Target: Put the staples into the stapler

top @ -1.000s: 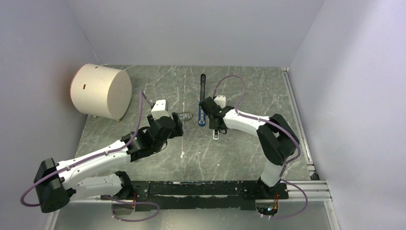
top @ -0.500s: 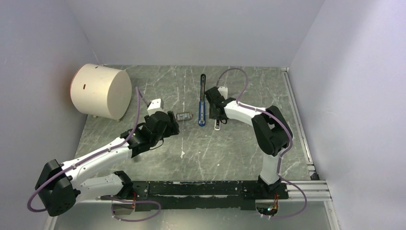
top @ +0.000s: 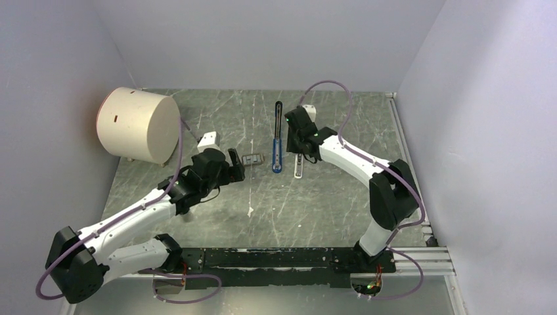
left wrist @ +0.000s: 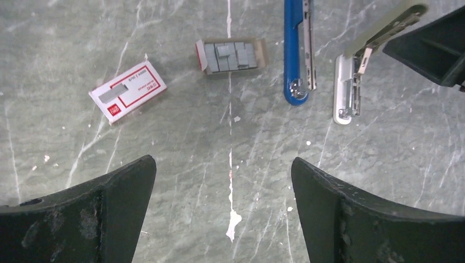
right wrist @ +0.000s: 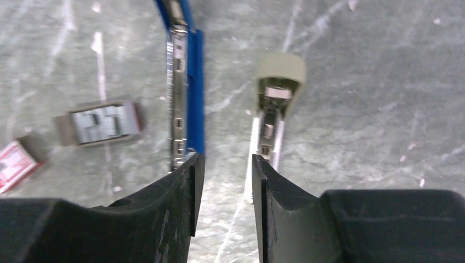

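Note:
The blue stapler (top: 277, 143) lies opened out lengthwise mid-table, its black end far. It shows again in the left wrist view, stapler (left wrist: 293, 49), and in the right wrist view, stapler (right wrist: 195, 82). A small open tray of staples (top: 251, 159) (left wrist: 231, 55) (right wrist: 102, 124) lies just left of it. My left gripper (top: 235, 165) (left wrist: 222, 164) hovers left of the tray, wide open and empty. My right gripper (top: 301, 146) (right wrist: 226, 160) hangs over the strip between the stapler and the pale bar. Its jaws are a little apart with only table between them.
A pale off-white bar (top: 299, 165) (left wrist: 346, 90) (right wrist: 276, 93) lies right of the stapler. A red-and-white staple box (left wrist: 127, 91) (right wrist: 13, 159) lies left of the tray. A big cream cylinder (top: 138, 125) stands at the back left, and grey walls close in the table.
My left gripper has drawn back to the left from the tray and opened wider. My right gripper has moved toward the back, and the pale bar has shifted a little farther back.

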Robot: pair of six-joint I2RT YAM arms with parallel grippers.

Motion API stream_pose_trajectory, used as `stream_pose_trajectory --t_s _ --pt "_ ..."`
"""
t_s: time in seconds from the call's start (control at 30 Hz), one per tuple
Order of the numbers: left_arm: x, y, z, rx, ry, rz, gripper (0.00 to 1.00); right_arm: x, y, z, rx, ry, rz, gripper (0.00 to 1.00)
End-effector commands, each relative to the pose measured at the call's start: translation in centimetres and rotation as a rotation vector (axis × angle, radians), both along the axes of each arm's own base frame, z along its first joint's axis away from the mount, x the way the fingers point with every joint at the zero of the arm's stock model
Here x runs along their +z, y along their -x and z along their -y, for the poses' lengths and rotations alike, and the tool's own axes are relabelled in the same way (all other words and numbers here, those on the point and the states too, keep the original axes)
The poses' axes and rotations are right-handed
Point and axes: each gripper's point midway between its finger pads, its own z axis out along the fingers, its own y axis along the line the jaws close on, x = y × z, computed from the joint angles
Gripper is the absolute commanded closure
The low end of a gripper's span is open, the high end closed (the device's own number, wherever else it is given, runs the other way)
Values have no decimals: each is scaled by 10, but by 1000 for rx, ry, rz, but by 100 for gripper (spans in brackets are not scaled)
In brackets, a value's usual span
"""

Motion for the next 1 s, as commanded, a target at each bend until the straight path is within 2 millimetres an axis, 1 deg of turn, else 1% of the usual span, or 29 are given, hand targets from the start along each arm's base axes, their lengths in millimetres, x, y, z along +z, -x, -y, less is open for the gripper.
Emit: stream_pose_trajectory --t_s 0.0,0.07,0.2,0.27,0.3,0.37,0.43,0.5,0.6,0.67,0.77,0.97 --pt "44 -9 -10 19 -19 93 2 29 3 -41 108 -67 28 61" --pt "57 -9 -18 51 -33 105 2 32 5 -65 159 -82 27 62" --pt "87 -6 -34 98 -34 163 2 23 7 -106 233 -76 14 64" --pt "102 -3 -45 128 -28 206 2 13 7 -122 258 -59 -3 65" --pt "108 -2 -50 144 -29 226 2 4 7 -127 265 -43 -20 67" --pt "117 -1 -59 170 -32 263 2 -2 5 -136 272 -29 -30 68" --pt "121 1 -68 197 -38 286 2 -19 5 -141 275 6 -64 65" --pt "120 1 -72 208 -47 294 2 -29 5 -146 279 27 -83 60" --pt "116 1 -77 237 -69 282 2 -42 5 -151 285 54 -104 58" --pt "114 1 -79 247 -80 270 2 -47 4 -154 283 67 -111 58" --pt "111 -1 -77 239 -93 265 2 -55 2 -153 275 91 -122 58" --pt "109 0 -73 225 -68 273 2 -67 -1 -154 274 111 -131 58"
